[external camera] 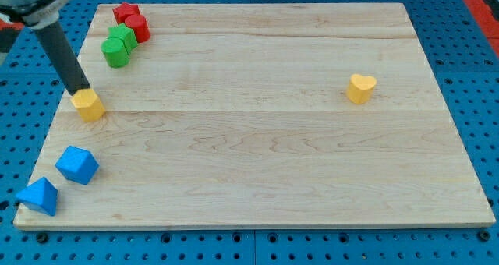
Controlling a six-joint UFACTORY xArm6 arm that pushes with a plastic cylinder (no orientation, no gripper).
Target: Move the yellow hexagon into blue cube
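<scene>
The yellow hexagon (pixel 89 104) lies near the board's left edge, about midway down. The blue cube (pixel 77 164) sits below it, toward the view's bottom left. My tip (pixel 80 90) rests at the hexagon's top left edge, touching or almost touching it, with the dark rod slanting up to the view's top left. The hexagon and the cube are apart, with a gap of bare wood between them.
A blue triangular block (pixel 39 196) lies at the bottom left corner. Two red blocks (pixel 132 21) and two green blocks (pixel 118 47) cluster at the top left. A yellow heart (pixel 361 87) sits at the right. The wooden board (pixel 265 140) lies on a blue pegboard.
</scene>
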